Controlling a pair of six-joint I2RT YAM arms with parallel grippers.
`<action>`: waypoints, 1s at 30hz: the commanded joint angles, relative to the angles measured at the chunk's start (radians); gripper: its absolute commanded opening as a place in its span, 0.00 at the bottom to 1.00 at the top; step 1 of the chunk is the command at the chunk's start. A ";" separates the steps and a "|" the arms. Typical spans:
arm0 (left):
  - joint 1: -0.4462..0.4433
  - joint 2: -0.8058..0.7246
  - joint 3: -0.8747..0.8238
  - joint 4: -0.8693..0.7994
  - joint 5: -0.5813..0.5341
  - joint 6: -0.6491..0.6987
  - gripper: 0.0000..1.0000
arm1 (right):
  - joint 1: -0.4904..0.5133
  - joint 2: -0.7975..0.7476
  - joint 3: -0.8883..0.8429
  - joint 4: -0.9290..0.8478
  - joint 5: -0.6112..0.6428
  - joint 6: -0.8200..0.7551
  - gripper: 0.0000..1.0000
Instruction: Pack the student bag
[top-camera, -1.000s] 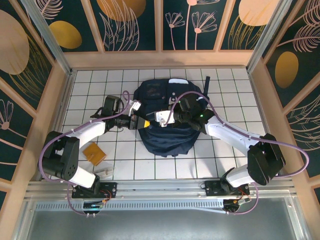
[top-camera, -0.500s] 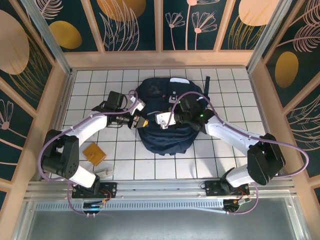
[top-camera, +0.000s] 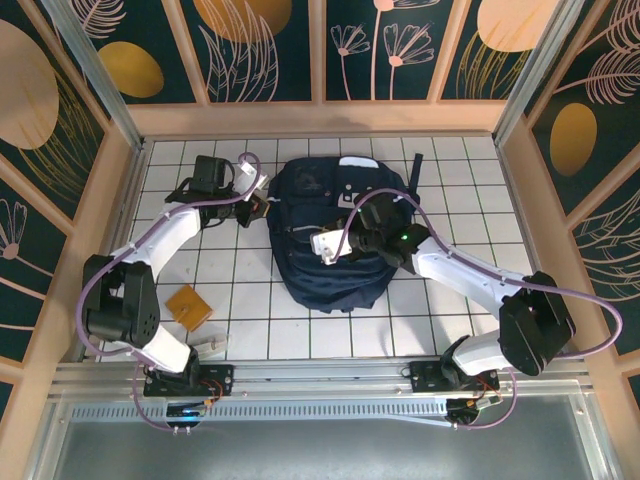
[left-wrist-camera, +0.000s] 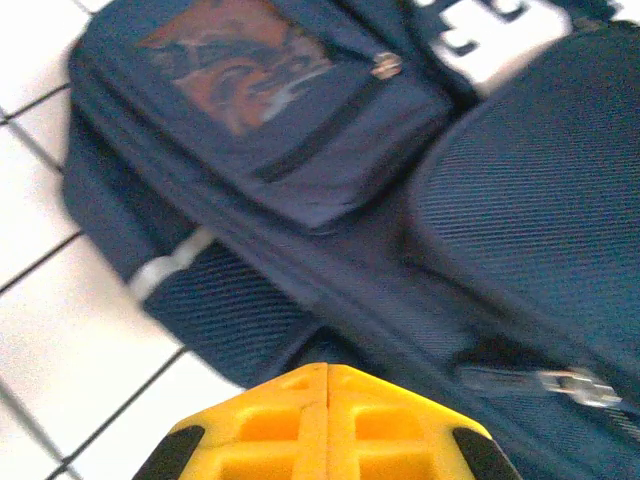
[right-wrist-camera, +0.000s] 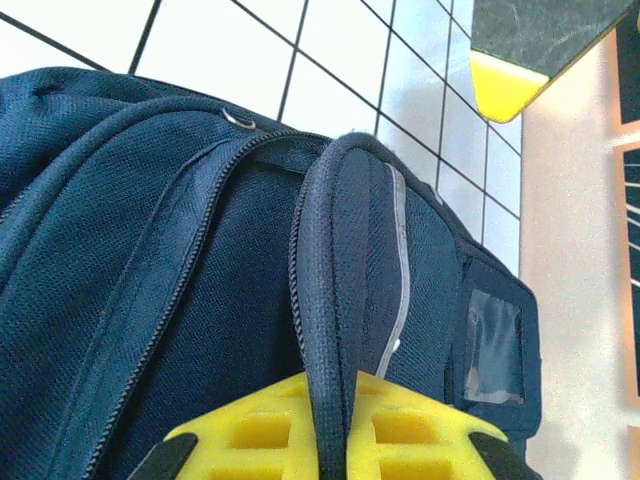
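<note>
The student bag (top-camera: 330, 270), a big dark navy backpack, lies in the middle of the tiled table. My right gripper (top-camera: 338, 240) reaches over its centre from the right and is shut on a raised fold of its zipped edge (right-wrist-camera: 335, 300), which runs between the yellow fingers (right-wrist-camera: 270, 430). My left gripper (top-camera: 264, 207) hovers at the bag's upper left edge, shut with nothing between its fingers (left-wrist-camera: 327, 372). Below it I see the front pocket (left-wrist-camera: 300, 130) and a zip pull (left-wrist-camera: 575, 385). One yellow left fingertip (right-wrist-camera: 503, 85) shows in the right wrist view.
A flat orange-brown square (top-camera: 188, 306) and a small pale object (top-camera: 207, 343) lie on the tiles at the front left. A black strap (top-camera: 413, 170) sticks out behind the bag. Wooden walls (top-camera: 110, 200) close the table in on three sides.
My left gripper has swung away from the bag's left middle, up and back to its upper left edge, still shut. The right gripper keeps its hold on the fold.
</note>
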 joint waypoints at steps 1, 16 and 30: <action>0.001 0.022 0.004 0.109 -0.116 0.026 0.00 | 0.035 -0.038 -0.016 0.031 -0.069 -0.011 0.00; -0.007 -0.187 -0.346 0.243 0.385 0.474 0.60 | -0.035 -0.079 -0.019 0.049 -0.142 0.020 0.00; -0.094 -0.029 -0.250 0.232 0.328 0.623 0.54 | -0.021 -0.053 0.017 0.014 -0.141 0.018 0.00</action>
